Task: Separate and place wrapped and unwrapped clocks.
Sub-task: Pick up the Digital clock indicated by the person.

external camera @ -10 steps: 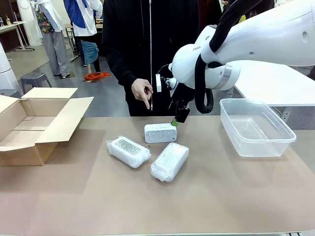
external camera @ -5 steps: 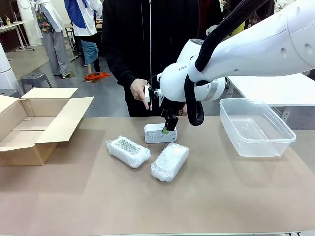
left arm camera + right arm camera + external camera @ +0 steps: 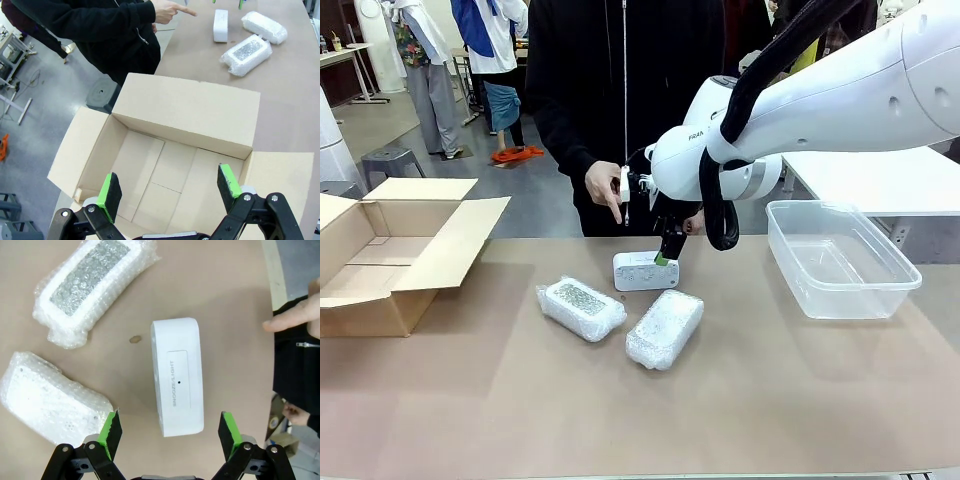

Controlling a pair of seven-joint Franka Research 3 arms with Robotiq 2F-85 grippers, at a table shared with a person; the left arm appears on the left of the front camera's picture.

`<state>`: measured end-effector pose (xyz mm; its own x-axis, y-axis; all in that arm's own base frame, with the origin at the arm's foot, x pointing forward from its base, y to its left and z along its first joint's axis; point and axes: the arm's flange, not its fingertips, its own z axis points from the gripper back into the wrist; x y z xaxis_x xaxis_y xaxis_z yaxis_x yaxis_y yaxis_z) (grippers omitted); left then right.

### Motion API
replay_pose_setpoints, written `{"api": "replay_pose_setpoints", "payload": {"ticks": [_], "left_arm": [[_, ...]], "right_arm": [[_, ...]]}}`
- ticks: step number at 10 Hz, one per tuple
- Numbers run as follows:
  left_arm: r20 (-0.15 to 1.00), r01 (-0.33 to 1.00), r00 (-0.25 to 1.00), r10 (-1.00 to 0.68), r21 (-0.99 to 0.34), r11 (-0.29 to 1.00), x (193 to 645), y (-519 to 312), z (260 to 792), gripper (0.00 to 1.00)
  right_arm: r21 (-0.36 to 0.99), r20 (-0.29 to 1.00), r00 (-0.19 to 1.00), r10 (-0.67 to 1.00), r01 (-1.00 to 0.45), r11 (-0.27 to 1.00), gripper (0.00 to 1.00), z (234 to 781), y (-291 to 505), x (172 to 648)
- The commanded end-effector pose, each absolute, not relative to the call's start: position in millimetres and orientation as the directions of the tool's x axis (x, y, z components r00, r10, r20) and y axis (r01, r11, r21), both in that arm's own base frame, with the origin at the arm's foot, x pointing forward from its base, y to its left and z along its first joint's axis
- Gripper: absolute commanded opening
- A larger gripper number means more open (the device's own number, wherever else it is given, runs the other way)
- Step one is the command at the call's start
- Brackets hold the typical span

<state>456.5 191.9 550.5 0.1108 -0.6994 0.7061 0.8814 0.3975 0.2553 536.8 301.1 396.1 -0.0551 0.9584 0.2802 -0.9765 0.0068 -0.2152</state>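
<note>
Matte brown tabletop (image 3: pixel 500 400), smooth rounded clock (image 3: pixel 638 272)

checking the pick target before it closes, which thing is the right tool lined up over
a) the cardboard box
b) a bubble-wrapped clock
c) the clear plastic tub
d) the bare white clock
D: in the right wrist view the bare white clock lies centred under the open right tool, and the front view shows that tool at the clock's top edge.

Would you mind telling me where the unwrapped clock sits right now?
In the front view, the unwrapped clock stands mid-table, just beyond the two wrapped clocks, beneath the right claw.
</note>
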Motion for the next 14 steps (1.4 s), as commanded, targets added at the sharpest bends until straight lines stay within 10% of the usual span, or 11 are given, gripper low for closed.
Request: {"api": "replay_pose_setpoints", "payload": {"ticks": [1,14], "left_arm": [[0.721,0.88,0.096,-0.686,0.26,0.397,456.9,192.3,551.4,1.0],[0.721,0.88,0.096,-0.686,0.26,0.397,456.9,192.3,551.4,1.0]], "right_arm": [[-0.214,0.269,-0.063,0.961,-0.977,-0.005,1.0,404.3,298.4,535.9],[-0.22,0.28,-0.054,0.958,-0.975,0.009,1.0,401.0,298.5,537.3]]}}
